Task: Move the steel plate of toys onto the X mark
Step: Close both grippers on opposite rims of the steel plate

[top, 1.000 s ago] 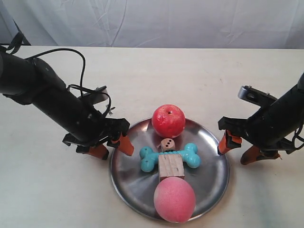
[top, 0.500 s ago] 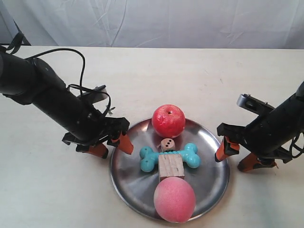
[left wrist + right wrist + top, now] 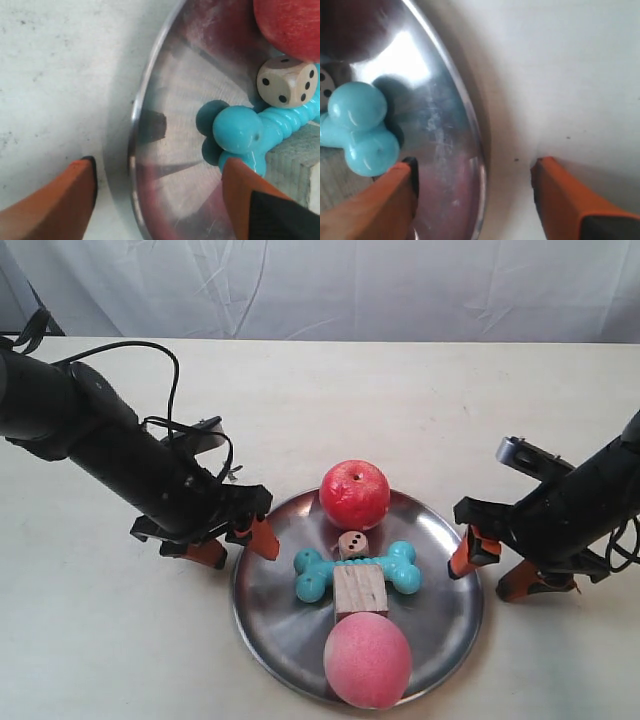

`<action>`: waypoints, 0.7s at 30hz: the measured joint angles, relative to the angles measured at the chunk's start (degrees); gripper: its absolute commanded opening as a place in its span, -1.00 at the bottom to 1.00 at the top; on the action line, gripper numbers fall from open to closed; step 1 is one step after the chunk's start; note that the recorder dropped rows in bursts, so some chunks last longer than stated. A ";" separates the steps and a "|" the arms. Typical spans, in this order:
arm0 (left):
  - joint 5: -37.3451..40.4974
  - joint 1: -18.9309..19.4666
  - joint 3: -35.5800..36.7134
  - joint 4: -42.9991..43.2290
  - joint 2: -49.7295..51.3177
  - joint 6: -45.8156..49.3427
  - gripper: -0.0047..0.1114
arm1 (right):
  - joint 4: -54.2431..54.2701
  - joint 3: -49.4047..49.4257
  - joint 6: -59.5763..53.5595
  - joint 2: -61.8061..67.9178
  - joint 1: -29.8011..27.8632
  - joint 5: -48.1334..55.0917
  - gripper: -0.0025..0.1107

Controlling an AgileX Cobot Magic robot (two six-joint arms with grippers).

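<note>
Desk point(image 3: 400, 390): pale, bare top.

Arm at the exterior view's left point(image 3: 120, 455) and arm at the exterior view's right point(image 3: 575, 505): both black, both angled down toward the plate, one on either side of it.

Steel plate point(image 3: 440, 615): flat on the desk, close to the edge nearest the exterior camera, about midway between the side edges.

Left claw point(image 3: 160, 165): released, jaws spread wide. It straddles the plate's rim, with one orange finger point(image 3: 60, 195) outside over the desk and the other point(image 3: 240, 195) inside, beside the bone's knob. Nothing is gripped.

Right claw point(image 3: 475, 165): also released and also astride the rim, on the opposite side. One finger is over the plate near the bone's other knob, one is over the desk.

Peach point(image 3: 367, 660): at the plate's near rim.
Apple point(image 3: 354, 494): at the far rim.
Bone point(image 3: 400, 575): across the plate's middle.
Cube point(image 3: 359, 589): touching the bone and the peach.
Die point(image 3: 352, 545): between apple and bone, just beside the bone.
</note>
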 measured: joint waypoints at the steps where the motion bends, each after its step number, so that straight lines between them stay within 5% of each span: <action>1: 0.00 0.00 0.00 0.00 0.00 0.00 0.24 | -0.30 0.00 0.00 0.00 0.58 -0.24 0.16; 12: -0.13 0.00 0.00 0.00 0.00 0.00 0.24 | 0.29 -0.24 -0.40 0.00 5.33 -3.01 0.15; 21: 0.08 0.00 0.00 0.00 0.00 0.00 0.24 | 0.40 -0.13 -0.40 0.61 5.55 -3.86 -0.69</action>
